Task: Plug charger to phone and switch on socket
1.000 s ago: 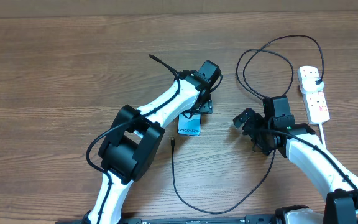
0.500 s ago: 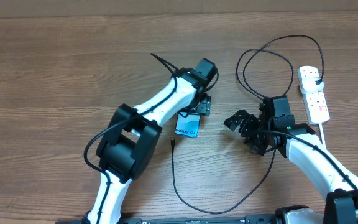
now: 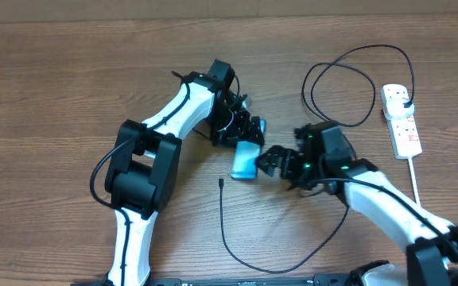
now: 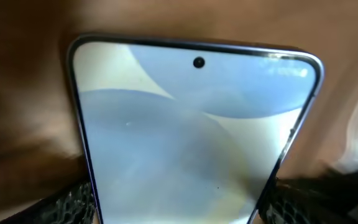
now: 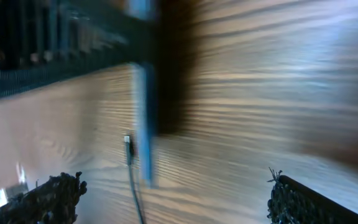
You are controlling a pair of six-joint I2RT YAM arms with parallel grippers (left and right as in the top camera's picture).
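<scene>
The phone, with a light blue lit screen, is near the table's middle, and my left gripper is spread wide around its upper end. In the left wrist view the phone fills the frame between the two fingers. My right gripper is open and empty just right of the phone. In the right wrist view the fingers are spread wide, the phone shows edge-on, and the connector tip lies beside it. The charger cable ends in a tip below and left of the phone. Its plug sits in the socket strip.
The black cable loops across the table behind my right arm and curves along the front edge. The strip's thick white cord runs toward the front right. My left arm stretches across the left middle.
My left arm has swung left and turned its wrist, bringing the phone with it, tilted. My right gripper has moved left, close to the phone's right side.
</scene>
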